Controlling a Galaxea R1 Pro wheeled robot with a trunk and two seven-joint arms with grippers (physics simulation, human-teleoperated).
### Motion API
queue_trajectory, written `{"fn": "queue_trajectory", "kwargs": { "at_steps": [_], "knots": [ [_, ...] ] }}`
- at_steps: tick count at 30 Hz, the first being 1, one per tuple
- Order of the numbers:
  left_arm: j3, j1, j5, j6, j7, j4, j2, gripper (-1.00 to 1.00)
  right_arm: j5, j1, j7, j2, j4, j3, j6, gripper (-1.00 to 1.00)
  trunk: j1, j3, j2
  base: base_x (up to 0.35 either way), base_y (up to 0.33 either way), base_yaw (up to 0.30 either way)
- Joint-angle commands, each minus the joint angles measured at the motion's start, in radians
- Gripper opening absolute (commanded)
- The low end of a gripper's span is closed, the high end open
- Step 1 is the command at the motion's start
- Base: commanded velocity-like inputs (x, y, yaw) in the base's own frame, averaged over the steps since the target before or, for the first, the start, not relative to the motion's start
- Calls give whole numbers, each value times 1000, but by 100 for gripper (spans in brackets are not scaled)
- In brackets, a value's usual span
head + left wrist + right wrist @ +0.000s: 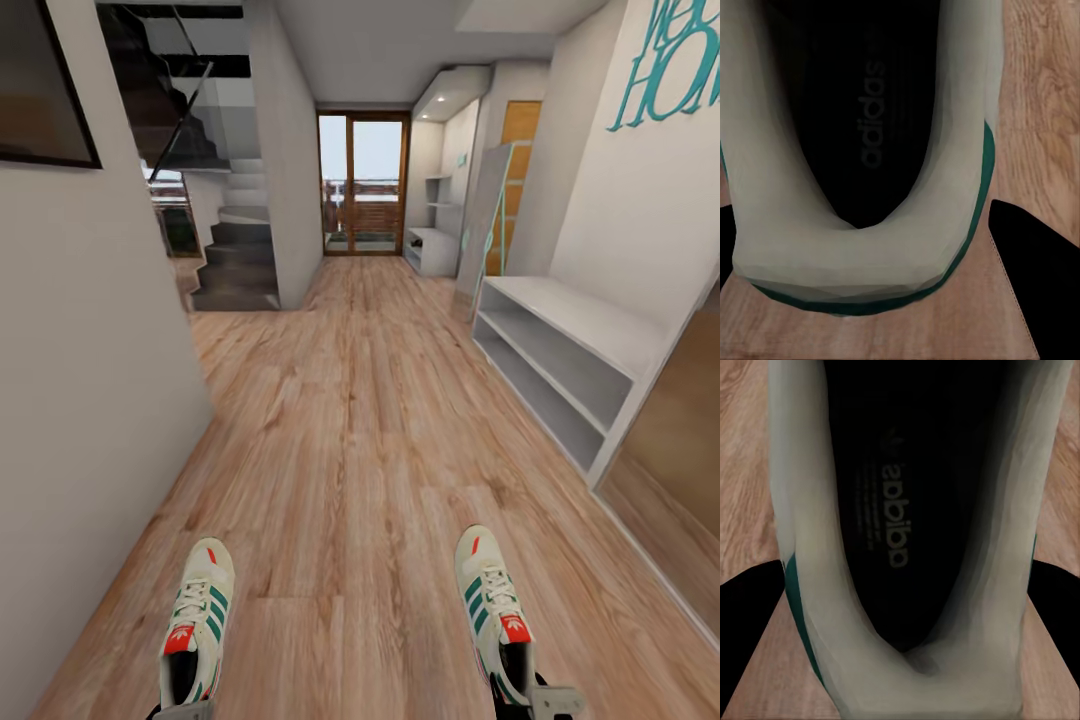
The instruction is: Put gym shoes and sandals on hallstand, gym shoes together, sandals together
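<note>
Carrying white green-striped gym shoes [197,622] [493,610] toe-first, each set of jaws gripping one, toward the far pale grey hallstand [432,250]

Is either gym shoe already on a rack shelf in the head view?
No. Both gym shoes, left and right, sit low over the corridor floor at the grippers, while the white bench's shelves show nothing on them.

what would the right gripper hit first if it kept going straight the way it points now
The right gripper points ahead down the corridor, gym shoe in front of it. Beyond the toe only open floor shows; the low white bench sits off to the side. Depth is hard to judge.
</note>
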Motion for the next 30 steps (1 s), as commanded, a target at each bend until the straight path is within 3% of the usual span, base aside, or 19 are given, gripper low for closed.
{"fn": "queue_trajectory", "kwargs": {
  "at_steps": [1, 18, 30],
  "knots": [
    [4, -1, -3, -3, -2, 1, 0, -100, 10, -1, -1, 1, 1, -6, -3, -100, 0, -1, 0, 338, 0, 0],
    [5, -1, -3, -3, -2, 1, 0, -100, 10, -1, -1, 1, 1, -6, -2, -100, 0, -1, 0, 338, 0, -5],
    [4, -1, -3, -3, -2, 1, 0, -100, 11, -1, 1, 1, 2, -6, -2, -100, 0, 5, 0, 338, 0, -120]
  ]
}}
